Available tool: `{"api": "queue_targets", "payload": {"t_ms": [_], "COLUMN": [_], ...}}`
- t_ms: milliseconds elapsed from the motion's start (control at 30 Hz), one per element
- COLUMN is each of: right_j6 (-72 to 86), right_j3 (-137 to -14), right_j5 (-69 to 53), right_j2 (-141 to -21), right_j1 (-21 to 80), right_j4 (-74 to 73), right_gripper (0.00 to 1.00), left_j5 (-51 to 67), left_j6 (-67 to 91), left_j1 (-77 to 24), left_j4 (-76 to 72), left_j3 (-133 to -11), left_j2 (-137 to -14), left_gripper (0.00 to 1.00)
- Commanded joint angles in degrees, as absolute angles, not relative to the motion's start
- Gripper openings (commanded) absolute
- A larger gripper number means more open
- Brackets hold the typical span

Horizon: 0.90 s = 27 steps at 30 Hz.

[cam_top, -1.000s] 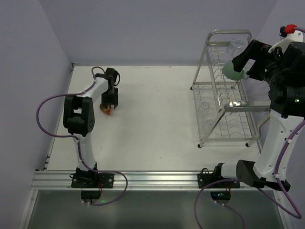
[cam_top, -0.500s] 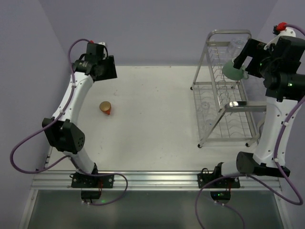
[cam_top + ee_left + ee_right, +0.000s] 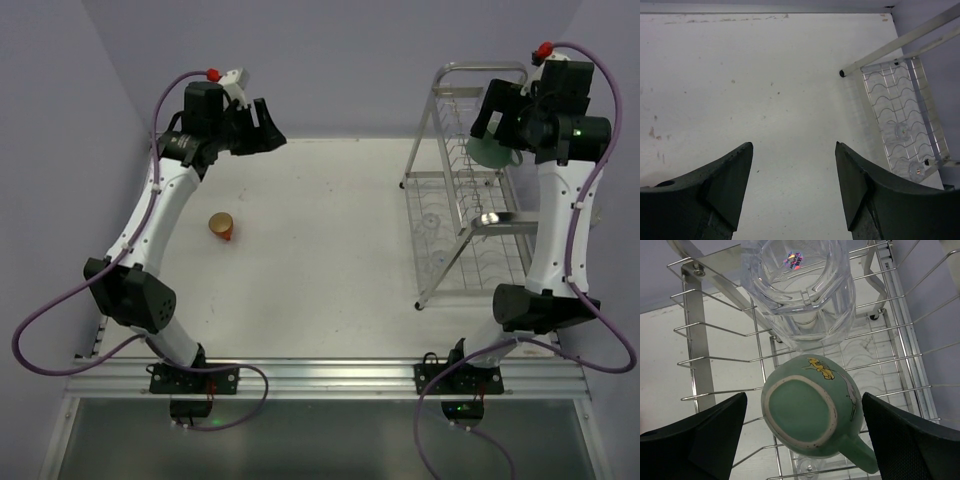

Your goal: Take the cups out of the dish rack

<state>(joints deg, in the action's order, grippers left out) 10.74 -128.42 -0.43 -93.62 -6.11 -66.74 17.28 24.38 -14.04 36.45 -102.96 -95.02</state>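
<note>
While left gripper (image 3: pixel 792 145) hangs up around 11 o'clock of table (image 3: pixel 330 260), fingers spread wide with nothing between, orange mug (image 3: pixel 221 227) sits on table at 9 o'clock, well apart from it. Over at 3 o'clock stands dish rack (image 3: pixel 478 68). Up at its top tier, right gripper (image 3: pixel 804 396) gapes wide, one finger each side of green mug (image 3: pixel 810 412), not touching far as I can see. Mug base faces wrist cam, handle toward 5 o'clock. Same tier, clear glass (image 3: pixel 797 290) at mug's 12 o'clock.
</note>
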Motion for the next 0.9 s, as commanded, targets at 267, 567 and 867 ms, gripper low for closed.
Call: {"api": "queue_targets", "payload": {"t_ms": [267, 567, 867], "right_j6": [7.91, 7.73, 8.0], "right_j3": [-128.41, -126.04, -124.98], "right_j5": [4.74, 4.22, 4.31], "right_j2": [-93.43, -93.08, -92.82], "right_j1": [-4.57, -4.48, -4.31], "right_j4": [-68.99, -69.08, -69.17], "right_gripper": [0.99, 0.99, 0.9], "left_j5": [23.29, 23.91, 24.08], "left_j6": [24.96, 25.05, 25.05], "left_j1": [-14.41, -14.59, -14.59], "left_j4": [31.03, 30.23, 30.41], "left_j3": [-102.66, -102.22, -101.95], "left_j2": [-96.59, -96.77, -97.12], "left_gripper": [0.71, 0.72, 0.72]}}
